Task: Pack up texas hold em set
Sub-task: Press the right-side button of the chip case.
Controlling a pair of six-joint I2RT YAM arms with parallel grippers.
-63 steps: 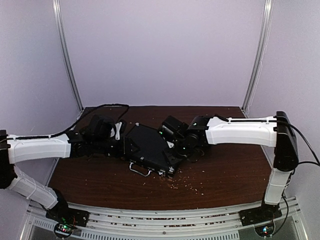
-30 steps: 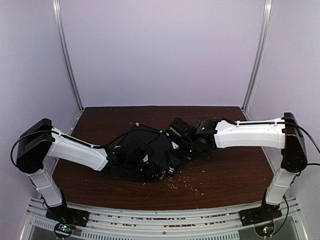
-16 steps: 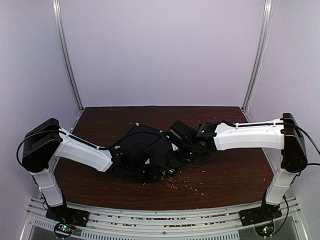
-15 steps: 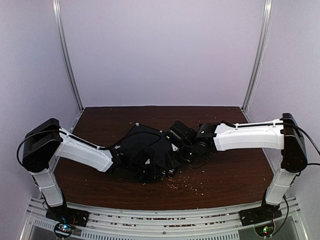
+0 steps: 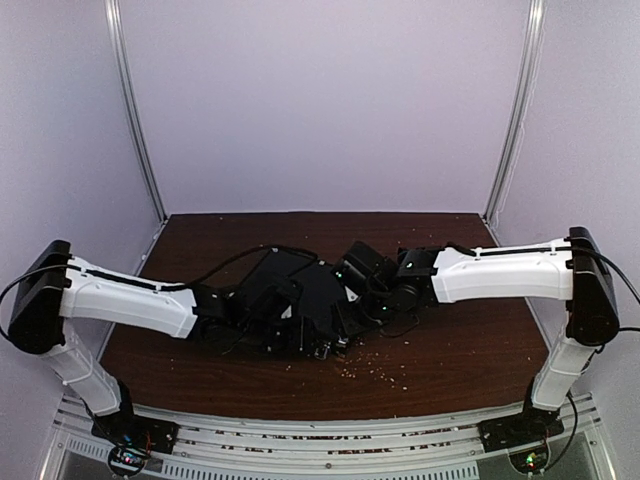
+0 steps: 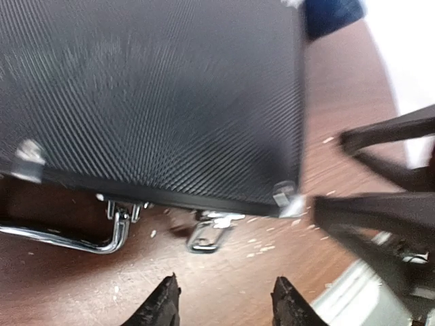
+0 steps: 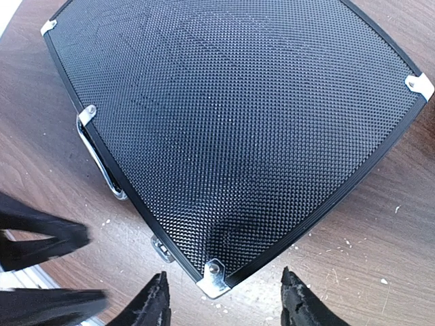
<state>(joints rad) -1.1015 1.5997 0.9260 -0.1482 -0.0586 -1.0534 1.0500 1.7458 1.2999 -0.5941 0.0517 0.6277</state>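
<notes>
Assessing handling, largest item first. Table (image 5: 450, 340): brown, carries load. Briefcase (image 7: 231, 122): lid down, lying flat at table centre between my arms. Judged rigid, weighty if filled; broad textured face offers no pinch, so push at edges. My right gripper (image 7: 224, 299): fingers apart, empty, above near corner. My left gripper (image 6: 224, 305): fingers apart, empty, facing front edge. Handle (image 6: 75, 238): best lifting hold. Latch (image 6: 212, 231): appears unfastened; small, smooth metal, likely slippery.

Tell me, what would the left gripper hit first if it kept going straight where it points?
Most likely the silver latch on the front edge of the black case: the left gripper, jaws open, lines up with it. Depth is unclear, so it might scrape the table first.
</notes>
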